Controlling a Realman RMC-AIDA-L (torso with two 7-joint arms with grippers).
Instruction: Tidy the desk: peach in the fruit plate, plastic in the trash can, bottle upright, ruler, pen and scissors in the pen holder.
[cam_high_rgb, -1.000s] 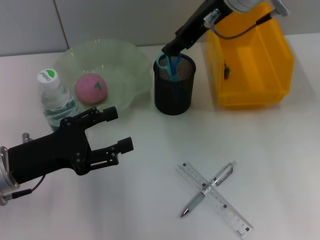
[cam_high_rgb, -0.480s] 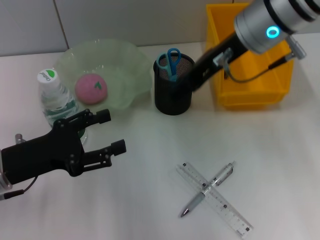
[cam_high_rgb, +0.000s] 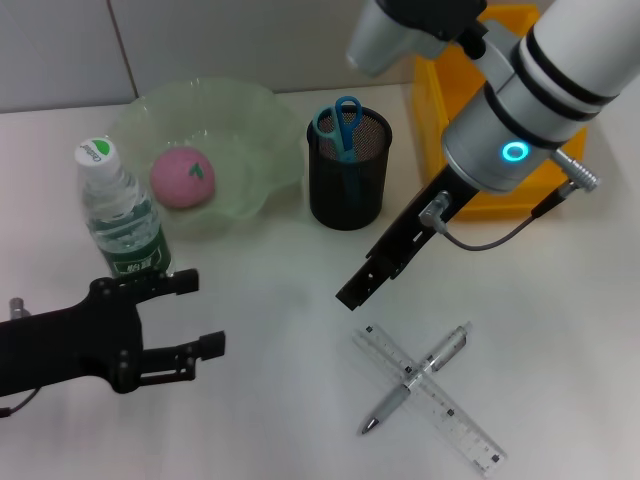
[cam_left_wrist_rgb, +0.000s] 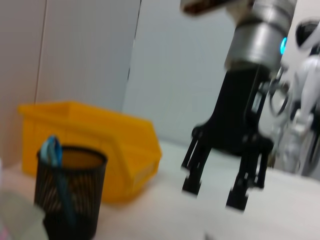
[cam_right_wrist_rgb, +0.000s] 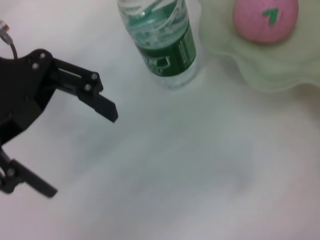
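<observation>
While the black mesh pen holder (cam_high_rgb: 348, 170) stands upright near the middle of the desk (cam_high_rgb: 280, 420) with the blue-handled scissors (cam_high_rgb: 338, 122) already standing in it, the ruler (cam_high_rgb: 428, 398) and the pen (cam_high_rgb: 415, 378) lie crossed on the bare surface in front of the holder and a little toward the robot's right, the pen resting over the ruler. Between the holder and that crossed pair hangs the right gripper (cam_high_rgb: 358, 288), above the desk; the left wrist view shows its two fingers spread apart with nothing between them. To the left of the holder sits the pale green fruit plate (cam_high_rgb: 255, 130) with the pink peach (cam_high_rgb: 182, 178) in it, and the bottle (cam_high_rgb: 118, 215) stands upright against the plate's far-left side. Well to the left and in front of the holder, the left gripper (cam_high_rgb: 190, 315) hovers open and empty, just before the bottle. Right of the holder sits the yellow bin (cam_high_rgb: 440, 140).
</observation>
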